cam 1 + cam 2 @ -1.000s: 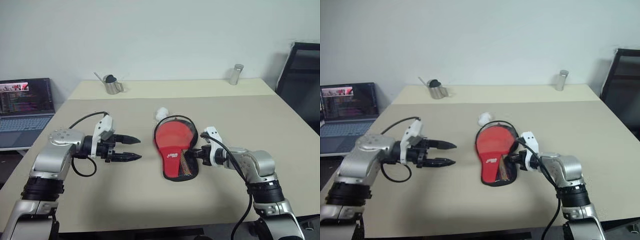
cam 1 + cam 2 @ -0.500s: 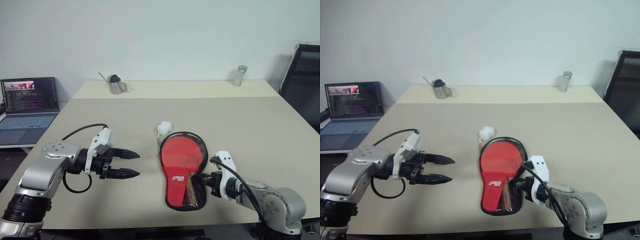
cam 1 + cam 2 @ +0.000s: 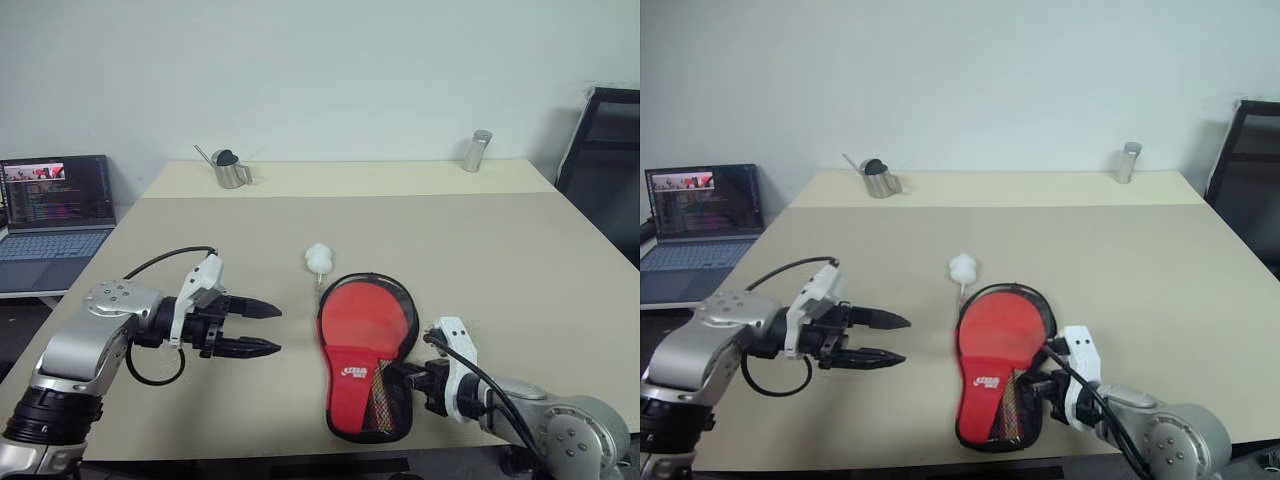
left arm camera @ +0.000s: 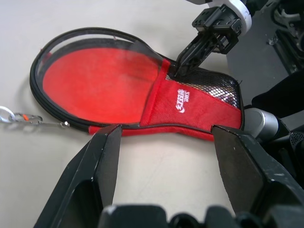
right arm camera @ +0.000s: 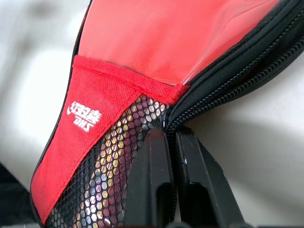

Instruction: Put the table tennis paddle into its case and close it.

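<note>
Pulled toward the frame's bottom, the case (image 3: 366,362) trails the right gripper (image 3: 405,376), clenched on its zipper edge; left gripper (image 3: 262,328) hangs released. Zipping comes next.

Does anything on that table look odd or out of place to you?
Nothing is spilled or damaged. The red case lies flat near the table's front edge. The right gripper is shut at its zip edge, and the left gripper hangs open beside it.

1. The left hand (image 3: 262,328) sticks out to the side, and its two black fingers (image 3: 250,347) are spread apart with nothing between them.
2. The right hand (image 3: 402,376) is low, and its fingers (image 5: 151,190) are pressed tight together.
</note>
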Tool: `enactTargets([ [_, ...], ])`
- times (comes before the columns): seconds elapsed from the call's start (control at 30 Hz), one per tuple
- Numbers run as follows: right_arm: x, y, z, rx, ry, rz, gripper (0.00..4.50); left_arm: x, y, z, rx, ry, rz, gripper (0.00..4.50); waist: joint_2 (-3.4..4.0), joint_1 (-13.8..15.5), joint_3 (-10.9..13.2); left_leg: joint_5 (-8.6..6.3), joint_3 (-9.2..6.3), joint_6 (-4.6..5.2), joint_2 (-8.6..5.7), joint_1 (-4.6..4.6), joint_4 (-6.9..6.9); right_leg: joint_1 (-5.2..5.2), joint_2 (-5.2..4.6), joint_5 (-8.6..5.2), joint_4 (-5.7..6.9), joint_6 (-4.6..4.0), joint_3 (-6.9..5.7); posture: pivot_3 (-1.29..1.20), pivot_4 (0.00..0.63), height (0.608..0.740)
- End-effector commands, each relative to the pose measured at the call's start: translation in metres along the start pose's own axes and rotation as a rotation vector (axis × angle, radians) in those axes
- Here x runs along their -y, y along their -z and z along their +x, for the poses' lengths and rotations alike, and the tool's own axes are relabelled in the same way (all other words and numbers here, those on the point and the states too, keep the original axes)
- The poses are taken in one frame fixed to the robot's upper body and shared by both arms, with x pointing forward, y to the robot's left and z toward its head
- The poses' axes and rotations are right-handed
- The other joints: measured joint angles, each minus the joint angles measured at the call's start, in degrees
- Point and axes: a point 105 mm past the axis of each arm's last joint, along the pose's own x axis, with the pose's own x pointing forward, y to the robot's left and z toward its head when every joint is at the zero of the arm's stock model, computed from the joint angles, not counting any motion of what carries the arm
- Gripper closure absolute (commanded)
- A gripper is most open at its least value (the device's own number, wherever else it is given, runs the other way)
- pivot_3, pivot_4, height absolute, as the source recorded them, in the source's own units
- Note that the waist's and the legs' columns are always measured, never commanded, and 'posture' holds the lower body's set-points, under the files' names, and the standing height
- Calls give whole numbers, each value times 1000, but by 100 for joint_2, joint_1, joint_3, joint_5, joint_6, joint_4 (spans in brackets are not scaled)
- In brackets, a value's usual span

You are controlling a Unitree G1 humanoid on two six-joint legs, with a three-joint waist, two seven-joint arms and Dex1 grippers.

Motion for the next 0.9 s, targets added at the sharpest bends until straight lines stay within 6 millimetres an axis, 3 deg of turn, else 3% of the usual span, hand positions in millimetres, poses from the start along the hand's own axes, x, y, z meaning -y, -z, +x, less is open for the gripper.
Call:
enactTargets([
  [0.03,-7,1,-6,-10,-46,-29,4486,4,-9,-3,0,6,36,1239,0,0,0,0,0,0,0,0,0,0,0,0,0,0,0,0,150,740],
  [0.3,-6,0,-5,-25,-44,-31,4486,0,-10,-1,-5,4,48,1239,0,1,0,0,1,0,0,0,0,0,1,-1,0,1,0,0,150,740],
  [0.53,6,-3,-6,-2,41,-4,4486,-3,-10,2,-3,-4,57,1239,-1,0,0,0,1,0,0,0,-1,0,1,-1,0,2,1,0,150,740],
  [0.67,16,-12,-12,48,120,13,3441,-8,-10,4,2,-34,67,1239,-1,1,0,0,1,0,0,-1,0,0,1,0,1,2,1,0,150,740],
  [0.9,1,-24,-24,55,19,-106,1073,-22,-13,8,49,-126,69,1239,0,0,0,0,1,0,0,-2,0,1,1,0,0,2,2,0,150,740],
])
